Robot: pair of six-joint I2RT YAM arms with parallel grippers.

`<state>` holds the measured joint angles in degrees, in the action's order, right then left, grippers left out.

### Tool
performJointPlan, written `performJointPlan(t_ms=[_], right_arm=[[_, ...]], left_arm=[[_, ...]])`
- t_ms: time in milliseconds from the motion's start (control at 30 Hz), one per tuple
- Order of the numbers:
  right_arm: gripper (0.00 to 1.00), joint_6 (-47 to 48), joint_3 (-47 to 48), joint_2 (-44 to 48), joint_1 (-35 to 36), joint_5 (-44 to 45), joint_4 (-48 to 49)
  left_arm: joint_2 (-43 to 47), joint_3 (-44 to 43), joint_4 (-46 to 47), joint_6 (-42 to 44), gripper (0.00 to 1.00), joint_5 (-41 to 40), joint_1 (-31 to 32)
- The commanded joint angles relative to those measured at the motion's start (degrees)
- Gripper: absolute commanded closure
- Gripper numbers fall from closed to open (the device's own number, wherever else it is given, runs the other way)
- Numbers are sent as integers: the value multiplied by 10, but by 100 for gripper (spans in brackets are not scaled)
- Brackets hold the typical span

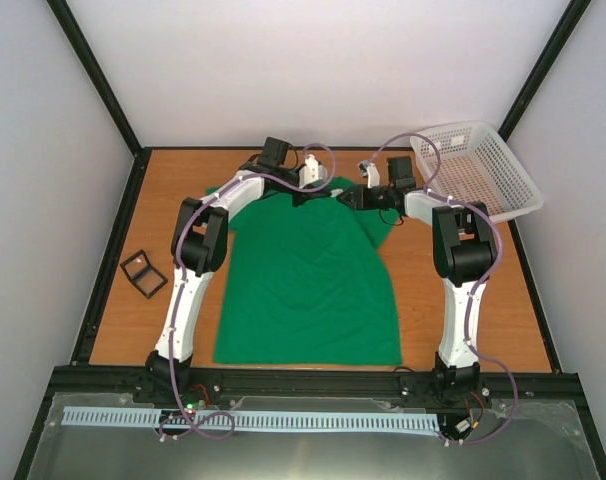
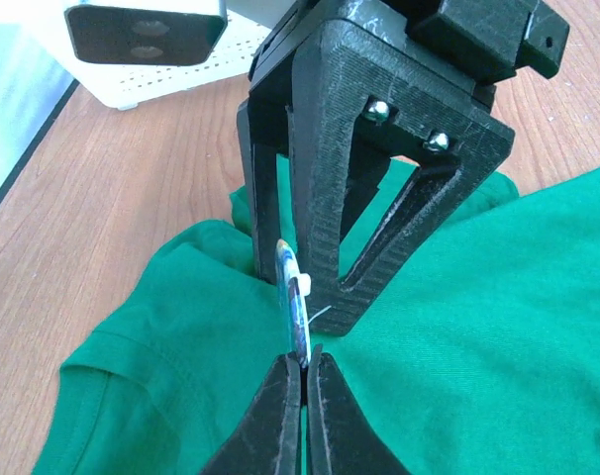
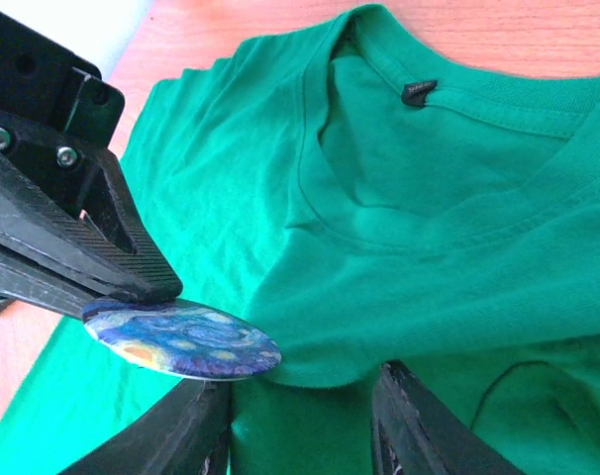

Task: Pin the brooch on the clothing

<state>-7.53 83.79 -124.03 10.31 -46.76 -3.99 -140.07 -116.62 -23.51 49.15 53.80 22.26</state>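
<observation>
We could not read any writing on the small dark label (image 3: pixel 419 91) inside the collar of the green T-shirt (image 1: pixel 308 280); it was too small. The brooch (image 3: pixel 186 341) showed a painted face of blue swirls with yellow spots, without words. It hung above the T-shirt, near the collar, gripped by its edge: the left end effector (image 2: pixel 305 361) was closed tightly on it. The right end effector (image 3: pixel 305 381) stood partly open over the T-shirt, just beside the brooch, its fingers apart.
</observation>
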Motion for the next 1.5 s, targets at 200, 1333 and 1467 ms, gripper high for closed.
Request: performJointPlan(t_ms=[200,1333,1467], right_arm=[[59,-46,-20,0,-4,-13,85],[47,-37,-36,4,0,-34,103],[47,-56,-39,0,1,-24,119]], left_arm=[[25,-16,-12,3,99,30,1],[21,-25,-20,6,99,32,1],[22,-25,-21,6,99,36,1]])
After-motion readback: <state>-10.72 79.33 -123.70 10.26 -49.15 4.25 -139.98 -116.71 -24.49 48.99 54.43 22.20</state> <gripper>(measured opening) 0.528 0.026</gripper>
